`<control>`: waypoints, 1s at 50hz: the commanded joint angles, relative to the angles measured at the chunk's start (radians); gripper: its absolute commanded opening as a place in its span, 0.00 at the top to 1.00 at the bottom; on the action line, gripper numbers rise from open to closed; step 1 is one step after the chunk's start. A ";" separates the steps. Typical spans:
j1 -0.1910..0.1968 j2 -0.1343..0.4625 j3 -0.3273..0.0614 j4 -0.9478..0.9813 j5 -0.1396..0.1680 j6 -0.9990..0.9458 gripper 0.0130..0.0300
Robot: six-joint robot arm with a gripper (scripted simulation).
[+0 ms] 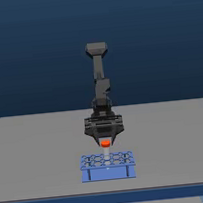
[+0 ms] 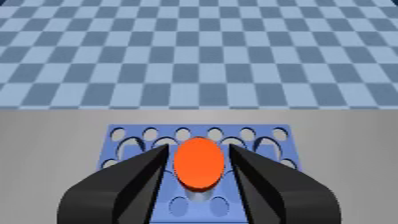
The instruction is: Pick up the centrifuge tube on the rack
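Nearest the wrist cam, two black wedge-shaped fingers point(image 2: 133, 185) of the gripper point(image 2: 199, 172) flank the round orange-red cap of the small centrifuge tube point(image 2: 198, 162), one finger per side, edges just clear of the cap. Gripper is still open around the cap; a gap is visible on each side. Tube body below the cap is hidden in the wrist view, but the exterior view shows it running down into the rack, so the tip is still seated in a hole. Below sits the small light-blue rectangular rack point(image 2: 266, 132) w/ its grid of round holes; the holes hold tubes upright, leaving the cap and upper tube body exposed above the rack, hence the top-down approach. In the exterior view, gripper point(image 1: 104, 139) hangs vertically off the dark arm point(image 1: 99, 79), cap point(image 1: 105, 142) just above the rack point(image 1: 108, 171) on a flat grey table point(image 1: 34, 156). Judgement: grasp stage; next move likely closing on the cap, then a straight vertical lift to avoid snagging the hole wall.
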 commanded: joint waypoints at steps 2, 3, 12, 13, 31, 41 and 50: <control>0.000 0.017 0.009 0.000 -0.050 0.001 0.00; 0.000 0.023 0.012 0.000 -0.059 0.001 0.00; 0.000 0.034 0.017 -0.001 -0.075 0.001 0.00; 0.000 0.034 0.018 -0.001 -0.076 0.001 0.00; 0.000 0.034 0.018 -0.001 -0.076 0.001 1.00; 0.000 0.034 0.018 -0.001 -0.076 0.001 1.00; 0.000 0.032 0.017 -0.001 -0.070 0.001 1.00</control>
